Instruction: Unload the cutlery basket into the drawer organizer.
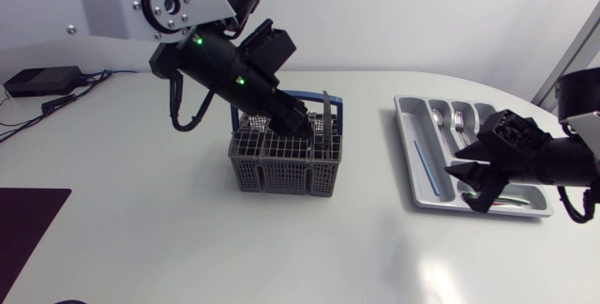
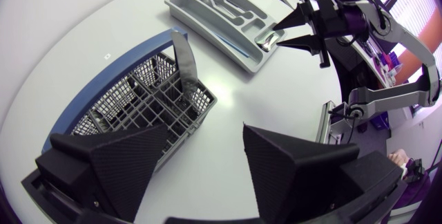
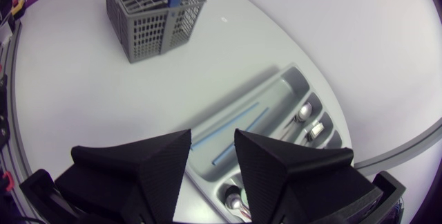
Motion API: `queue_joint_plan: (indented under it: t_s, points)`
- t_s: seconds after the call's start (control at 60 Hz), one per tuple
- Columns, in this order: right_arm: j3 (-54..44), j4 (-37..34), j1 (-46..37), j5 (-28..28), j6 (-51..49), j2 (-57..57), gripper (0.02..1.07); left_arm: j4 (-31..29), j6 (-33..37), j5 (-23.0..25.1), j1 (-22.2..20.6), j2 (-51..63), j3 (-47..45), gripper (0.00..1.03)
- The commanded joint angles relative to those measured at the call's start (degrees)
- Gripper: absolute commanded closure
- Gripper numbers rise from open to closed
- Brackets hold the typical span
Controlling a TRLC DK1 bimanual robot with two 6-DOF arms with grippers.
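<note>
Dark grey mesh cutlery basket (image 1: 286, 161): matt plastic. Light grey drawer organizer tray (image 1: 403, 135): smooth plastic, slight sheen. Steel spoons (image 1: 439, 114): shiny metal. White table (image 1: 187, 238): smooth, semi-gloss. Black left pincer (image 2: 205, 137) and right pincer (image 3: 213, 137): matt, finely textured

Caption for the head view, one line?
Left hand at the cutlery basket, right hand open over the drawer organizer.

Hand (image 3: 212, 141) spread apart, above grey organizer (image 3: 290, 89) — blue stick (image 3: 252, 128) inside; mesh basket (image 3: 148, 23) beyond

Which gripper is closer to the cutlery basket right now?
Left. The left gripper sits right above the cutlery basket; the right gripper is apart from it, over the drawer organizer.
</note>
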Motion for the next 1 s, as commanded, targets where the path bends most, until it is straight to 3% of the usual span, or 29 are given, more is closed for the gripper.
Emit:
queue_joint_plan:
  t_s: [0.0, 0.367, 0.65, 0.983]
  points:
    - [3.5, -1.6, 5.4, -0.6, 8.3, 0.6, 0.58, 0.9, 1.8, -0.4, 0.0, -1.9, -3.1, 0.08]
    - [15.6, 0.9, 22.8, -0.6, 29.5, 10.3, 0.58, 14.3, 3.5, -0.3, 1.1, -0.5, -12.5, 0.08]
    - [16.2, 8.6, 26.9, -0.7, 35.6, 16.6, 0.58, 27.3, 1.8, 0.6, 3.4, -1.7, -20.0, 0.08]
    - [15.6, 14.6, 29.7, -0.3, 37.6, 21.2, 0.58, 33.2, 0.5, 0.6, 2.6, -1.1, -22.6, 0.08]
